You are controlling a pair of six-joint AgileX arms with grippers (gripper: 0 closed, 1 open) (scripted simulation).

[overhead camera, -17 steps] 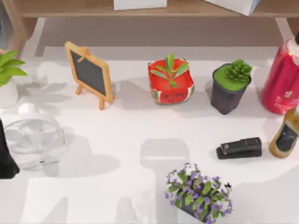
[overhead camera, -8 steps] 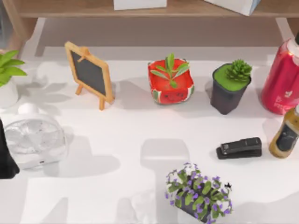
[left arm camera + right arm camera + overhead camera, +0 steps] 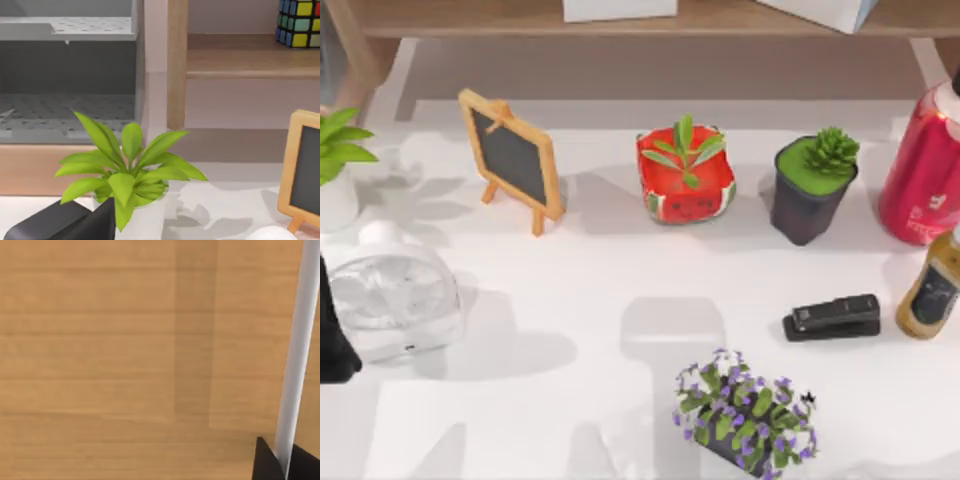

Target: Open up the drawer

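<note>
Closing on the pale drawer handle (image 3: 295,355), the right gripper (image 3: 285,462) had its jaws on either side of the bar against the wooden drawer front (image 3: 100,350); the bar's long axis ran straight away from the jaws. The left arm sat parked beside the leafy plant (image 3: 125,172), jaws' state untellable.

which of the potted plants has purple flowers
The plant at the table's front edge, near the black stapler. The white-potted, watermelon-potted and dark-potted plants show green leaves alone.

— What is the right wrist view showing of the drawer?
— A light wooden drawer front (image 3: 125,355) is facing the camera, with a pale bar handle (image 3: 295,350) running along it.
</note>
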